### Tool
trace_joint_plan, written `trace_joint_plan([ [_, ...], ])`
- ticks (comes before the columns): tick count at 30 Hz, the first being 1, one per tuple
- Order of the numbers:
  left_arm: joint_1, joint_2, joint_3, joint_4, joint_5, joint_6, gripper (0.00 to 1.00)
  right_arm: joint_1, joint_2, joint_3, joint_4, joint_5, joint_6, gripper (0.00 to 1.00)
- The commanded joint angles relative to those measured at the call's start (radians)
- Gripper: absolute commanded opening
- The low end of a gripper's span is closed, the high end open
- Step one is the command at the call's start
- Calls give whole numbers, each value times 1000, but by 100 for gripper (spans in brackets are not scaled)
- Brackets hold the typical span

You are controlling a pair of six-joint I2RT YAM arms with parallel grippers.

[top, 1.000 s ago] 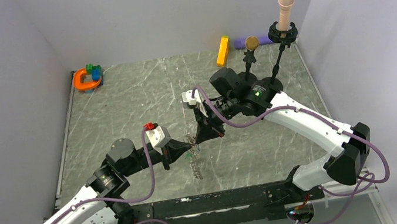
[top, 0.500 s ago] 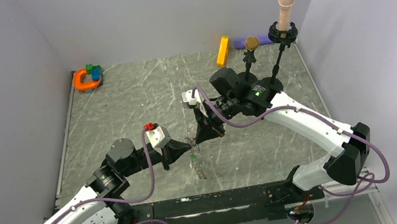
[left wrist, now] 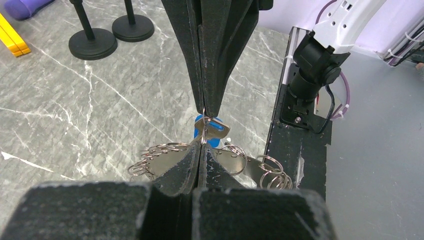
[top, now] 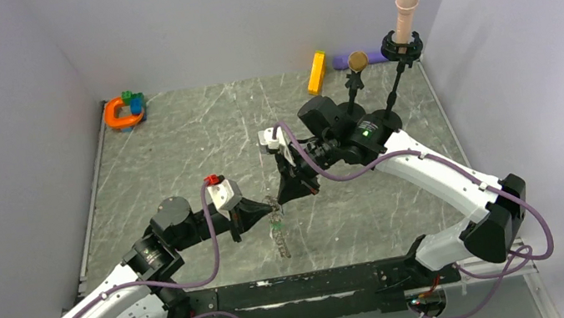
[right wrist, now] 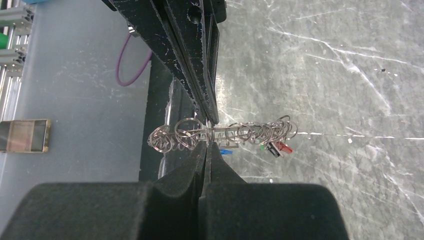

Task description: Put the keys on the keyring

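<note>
Nothing has visibly shifted (both arms sit as before): left jaws pinch the keyring (left wrist: 167, 156), held above the surface (top: 175, 141) just below frame centre; right jaws, pressed together, nip a wire loop of the keyring.

Left arm (top: 107, 307), right arm (top: 442, 177): jaws clamped.

Keyring (right wrist: 240, 132): bright silvery metal, polished, hung with thin wire loops.
Keys (left wrist: 212, 131): glossy coloured plastic heads in blue, red and green; metal shanks.
Left gripper (left wrist: 200, 150) and right gripper (right wrist: 207, 145), jaws: matt black, grainy, scuffed pale.
Desk (top: 176, 149): grey marble-look, smooth, faint sheen.
</note>
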Motion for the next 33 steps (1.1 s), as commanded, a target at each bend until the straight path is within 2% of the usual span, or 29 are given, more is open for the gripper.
trace_joint_plan([
  [1,-5,-11,34,95,27,-27,0,6,-2,24,17,-26,-14,0],
  [18,-4,-35,9,150,57,-34,0,9,-6,11,-5,-75,-52,0],
  [33,4,-52,2,79,69,-15,0,5,-3,62,-44,-111,-98,0],
])
